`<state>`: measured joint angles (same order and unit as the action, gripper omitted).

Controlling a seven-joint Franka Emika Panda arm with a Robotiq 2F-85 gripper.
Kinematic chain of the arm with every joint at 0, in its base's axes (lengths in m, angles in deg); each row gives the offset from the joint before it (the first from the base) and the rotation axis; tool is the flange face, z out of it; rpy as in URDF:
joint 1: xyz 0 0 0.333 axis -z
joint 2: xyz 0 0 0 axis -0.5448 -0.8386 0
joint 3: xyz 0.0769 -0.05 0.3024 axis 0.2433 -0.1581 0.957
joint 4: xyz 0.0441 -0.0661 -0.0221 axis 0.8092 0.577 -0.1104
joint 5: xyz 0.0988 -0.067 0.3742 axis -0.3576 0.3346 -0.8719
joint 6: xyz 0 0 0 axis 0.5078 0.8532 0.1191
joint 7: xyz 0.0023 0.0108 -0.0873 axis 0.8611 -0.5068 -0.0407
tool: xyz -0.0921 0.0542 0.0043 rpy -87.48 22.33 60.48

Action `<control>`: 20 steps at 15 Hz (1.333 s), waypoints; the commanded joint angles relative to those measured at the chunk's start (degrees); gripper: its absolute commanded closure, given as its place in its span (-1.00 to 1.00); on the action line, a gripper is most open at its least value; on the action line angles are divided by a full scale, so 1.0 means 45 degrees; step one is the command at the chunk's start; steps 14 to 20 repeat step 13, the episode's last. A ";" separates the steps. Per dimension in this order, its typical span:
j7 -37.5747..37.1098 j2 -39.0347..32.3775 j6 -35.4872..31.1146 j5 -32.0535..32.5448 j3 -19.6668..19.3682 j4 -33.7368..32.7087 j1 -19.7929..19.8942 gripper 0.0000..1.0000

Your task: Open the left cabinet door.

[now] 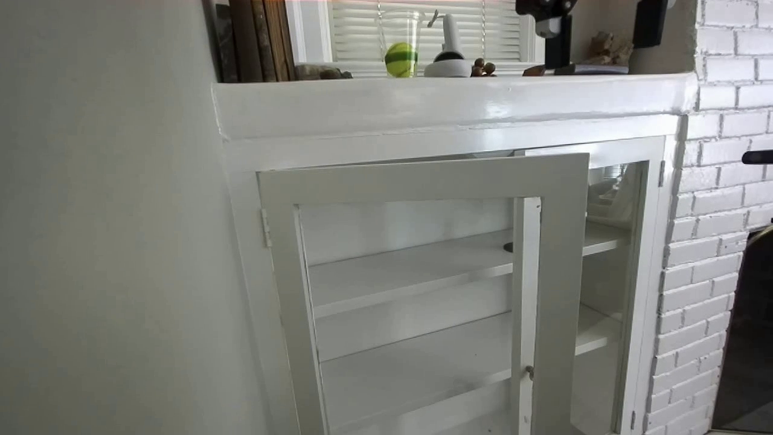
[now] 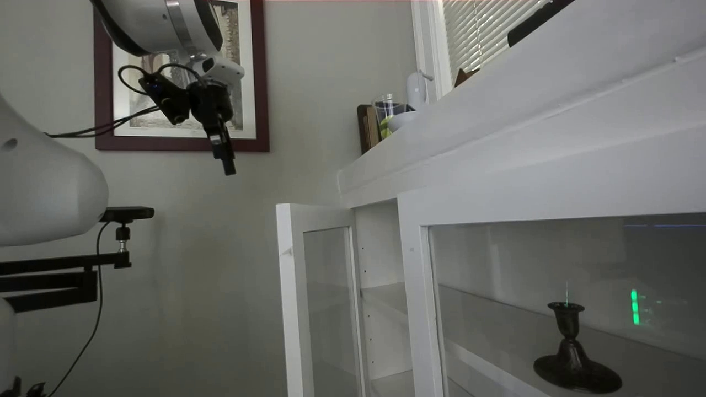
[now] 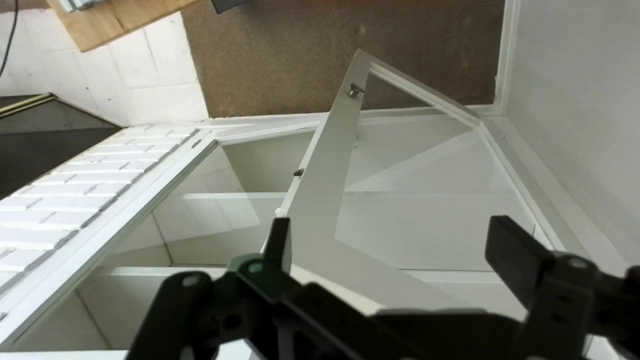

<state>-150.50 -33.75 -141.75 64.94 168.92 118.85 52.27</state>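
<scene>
The left cabinet door (image 1: 558,302) is a white frame with a large glass pane. It stands swung part way out from the cabinet, hinged on its left edge. In an exterior view (image 2: 292,298) its free edge sticks out into the room. In the wrist view the door (image 3: 320,195) runs below the gripper, with its small metal knob (image 3: 354,91) near the door's far, lower end. My gripper (image 3: 392,232) is open, with nothing between its fingers. In both exterior views the gripper (image 1: 601,51) (image 2: 229,165) is higher than the door's top and appears apart from it.
The matching right door (image 1: 655,302) is closed. A dark candlestick (image 2: 573,347) stands behind its glass. The ledge above (image 1: 447,106) holds a cup with a ball (image 1: 401,59), a white device (image 1: 448,66) and books (image 1: 259,42). A brick wall (image 1: 700,272) adjoins the cabinet.
</scene>
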 commanded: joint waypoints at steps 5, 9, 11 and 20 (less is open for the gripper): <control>-0.0360 -0.1181 0.1554 0.1025 0.0086 0.0062 -0.0811 -1.00; -0.0363 -0.1303 0.1559 0.1086 0.0088 0.0227 -0.0838 -1.00; -0.0363 -0.1304 0.1560 0.1093 0.0088 0.0228 -0.0855 -1.00; -0.0363 -0.1304 0.1560 0.1099 0.0088 0.0227 -0.0863 -1.00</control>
